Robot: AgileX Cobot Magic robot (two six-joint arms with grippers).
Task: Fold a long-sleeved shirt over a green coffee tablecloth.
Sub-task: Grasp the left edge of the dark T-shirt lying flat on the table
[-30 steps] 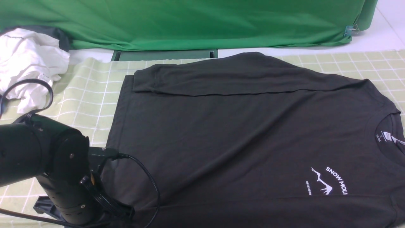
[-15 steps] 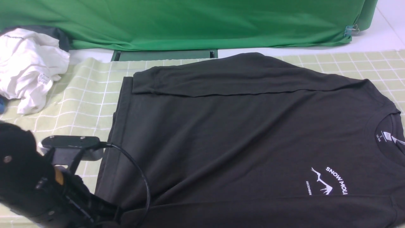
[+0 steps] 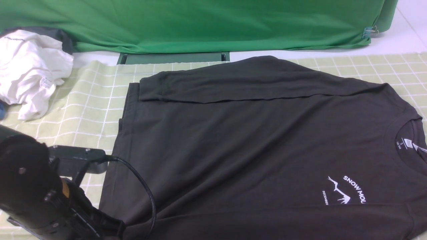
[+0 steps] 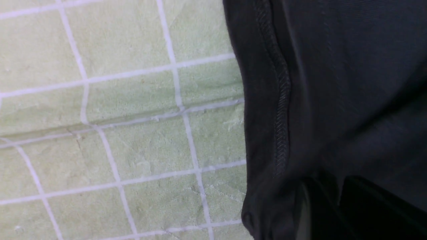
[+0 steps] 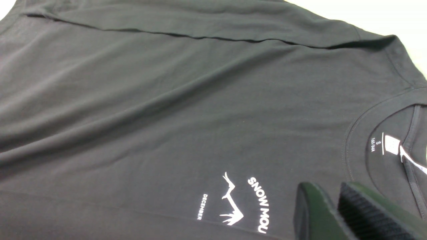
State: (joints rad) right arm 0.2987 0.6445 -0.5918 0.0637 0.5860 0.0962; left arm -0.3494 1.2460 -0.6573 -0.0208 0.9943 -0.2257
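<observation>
Shirt (image 3: 253, 143): flat on tablecloth (image 3: 90, 100), collar to the right (far sleeve folded across).
Left gripper (image 4: 328, 188): slightly open, just above Shirt's hem corner.
Right gripper (image 5: 325, 193): partly open, over Shirt's chest.

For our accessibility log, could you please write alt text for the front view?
A black long-sleeved shirt lies spread on a pale green gridded tablecloth, one sleeve folded across it. The left arm is at its hem.

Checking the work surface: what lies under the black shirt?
The green gridded tablecloth shows around the long-sleeved shirt, so it lies beneath; anything else under the shirt is covered.
</observation>
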